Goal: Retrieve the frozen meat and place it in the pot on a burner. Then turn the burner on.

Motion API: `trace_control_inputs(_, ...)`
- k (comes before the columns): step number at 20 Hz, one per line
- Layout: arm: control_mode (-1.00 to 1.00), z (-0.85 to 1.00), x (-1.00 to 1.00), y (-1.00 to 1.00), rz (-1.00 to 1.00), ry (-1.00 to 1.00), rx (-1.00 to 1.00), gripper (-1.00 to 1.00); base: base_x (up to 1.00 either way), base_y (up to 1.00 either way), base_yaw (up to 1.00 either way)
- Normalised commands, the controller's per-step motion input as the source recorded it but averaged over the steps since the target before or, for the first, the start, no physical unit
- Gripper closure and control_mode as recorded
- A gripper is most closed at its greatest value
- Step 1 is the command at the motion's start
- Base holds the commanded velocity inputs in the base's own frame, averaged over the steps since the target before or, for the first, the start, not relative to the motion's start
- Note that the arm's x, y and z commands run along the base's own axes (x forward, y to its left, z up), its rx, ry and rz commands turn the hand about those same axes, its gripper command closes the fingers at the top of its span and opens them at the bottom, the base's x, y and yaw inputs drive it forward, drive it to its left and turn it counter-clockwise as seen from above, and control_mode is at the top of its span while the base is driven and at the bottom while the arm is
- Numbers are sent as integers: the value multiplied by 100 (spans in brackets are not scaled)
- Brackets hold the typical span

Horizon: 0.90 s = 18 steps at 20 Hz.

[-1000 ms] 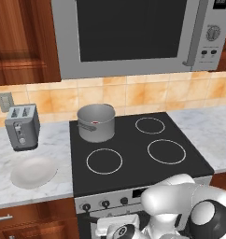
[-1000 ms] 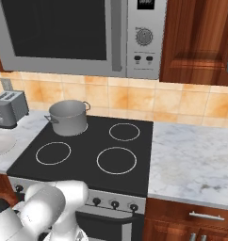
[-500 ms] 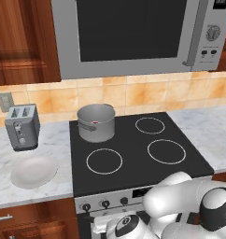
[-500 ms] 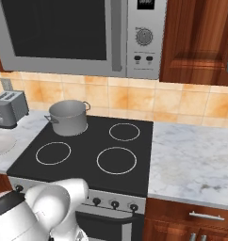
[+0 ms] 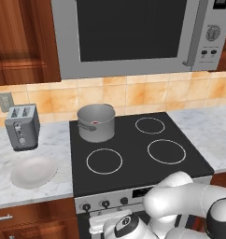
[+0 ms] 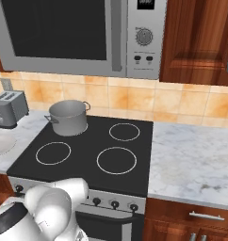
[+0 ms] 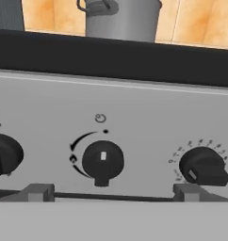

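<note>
The meat [image 5: 88, 126], a red sliver, is lying inside the grey cylindrical pot [image 5: 96, 122] sitting on the rear-left ring of the glossy black stove [image 5: 133, 154]. A round black knob [image 7: 102, 161] is facing the hand camera on the brushed-steel panel [image 7: 134, 122]. The fingers' state cannot be told.

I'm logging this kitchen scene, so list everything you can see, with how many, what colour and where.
pot: one, grey metal, on the back left burner.
frozen meat: one, red sliver inside the pot.
stove: one, black top with four white burner rings, between the counters.
knobs: black, three seen close up on the grey stove front.
toaster: one, grey, on the left counter.
plate: one, white, in front of the toaster.
microwave: one, silver with a dark door, above the stove.
outlet: one, grey, on the tan tiles.
cabinets: brown wood, above and below.
arm: white, low before the stove; tool state cannot be told.
</note>
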Motion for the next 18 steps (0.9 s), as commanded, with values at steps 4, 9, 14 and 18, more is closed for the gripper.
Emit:
trace_control_inputs(4,-100,-1,0,13,-3,0,0,-100,0,0,0)
trace_control_inputs(9,-100,-6,0,4,-3,-1,2,-100,0,0,0)
trace_control_inputs(14,-100,-3,14,1,0,-3,5,-100,0,0,0)
trace_control_inputs(18,-100,-13,43,0,0,-4,9,-100,0,0,0)
